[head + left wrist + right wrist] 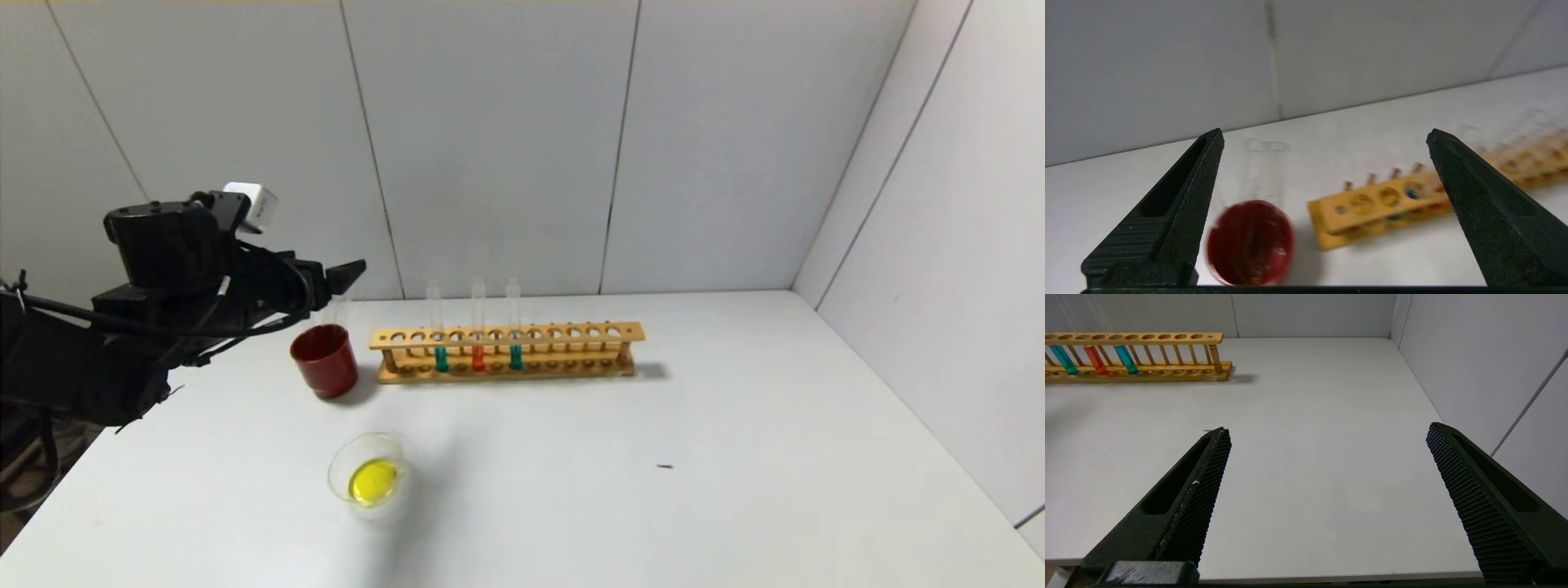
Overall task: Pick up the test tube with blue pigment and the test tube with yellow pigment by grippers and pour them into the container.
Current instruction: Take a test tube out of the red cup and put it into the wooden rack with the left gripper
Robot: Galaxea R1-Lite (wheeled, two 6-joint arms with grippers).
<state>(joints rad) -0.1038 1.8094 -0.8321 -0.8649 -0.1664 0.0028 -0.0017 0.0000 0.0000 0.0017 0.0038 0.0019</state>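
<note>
Head view: left hand [347, 278] sits above and just in front of the dark red cup [325, 360], fingers spread wide, gripping nothing. Two empty clear tubes stand in that cup, rims showing between the fingers in the left wrist view. One looks like the spent yellow tube, since the container [369, 476], near the front of the counter [735, 457], already has a yellow pool in it. No tube with yellow liquid is visible anywhere.

Wooden rack [506, 351] stands just right of the cup and carries three tubes: teal, orange [478, 327], teal. Which teal one is the test tube with blue pigment I cannot tell; taking the left one [438, 331], with the second teal tube [514, 327] further right.

Right hand [1327, 435] is out of the head view; its wrist view shows it released, empty, well above the counter's front right, well apart from the rack.

Step in hand, by my read: fetch a teal tube.
- Clear the cup without knocking the empty tubes.
- Grip the upper glass above the rack's top rail.
- Lift straight up until the round bottom clears the holes.
- Keep off the orange neighbour.
- Tip slowly over the dish; its wall is low and splashes are likely.
</note>
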